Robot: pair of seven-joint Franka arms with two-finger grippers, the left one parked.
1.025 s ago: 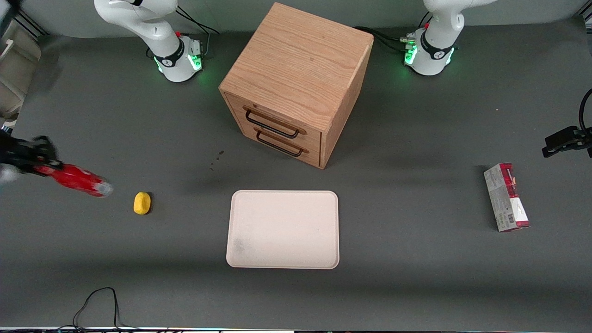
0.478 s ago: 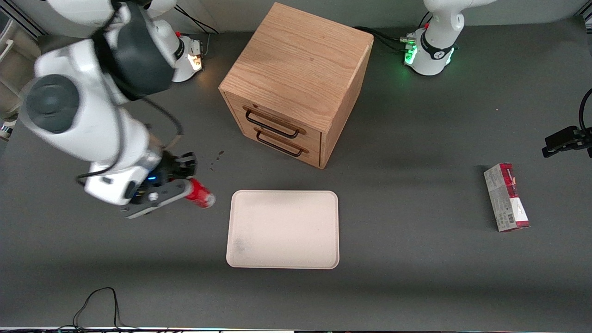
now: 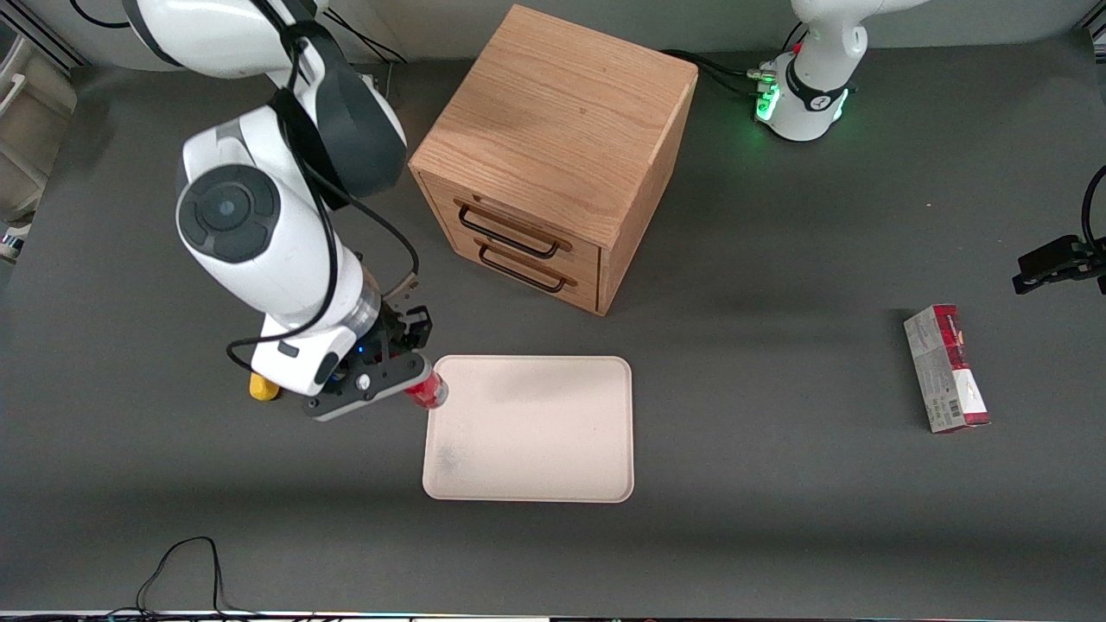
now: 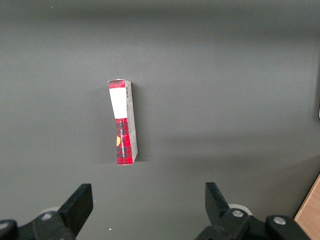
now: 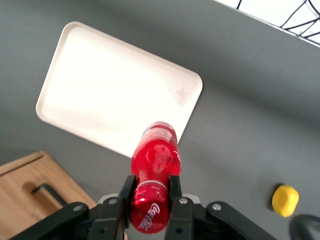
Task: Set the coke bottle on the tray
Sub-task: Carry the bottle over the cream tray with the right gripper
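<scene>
Counting one coke bottle [image 5: 154, 165], one tray [image 3: 536, 432], one carton [image 3: 946, 367]. My gripper [image 3: 406, 380] is hovering at the tray's ten o'clock corner, fingers [image 5: 175, 192] clamping the bottle, its base pointing down toward the counter [image 3: 778, 518].

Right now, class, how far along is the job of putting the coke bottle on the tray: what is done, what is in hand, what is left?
Done: the gripper is shut on the coke bottle and holds it off the table. In hand: the bottle hangs at the tray edge toward the working arm's end of the table. Left: carry it over the tray, lower it, open the jaws.
</scene>
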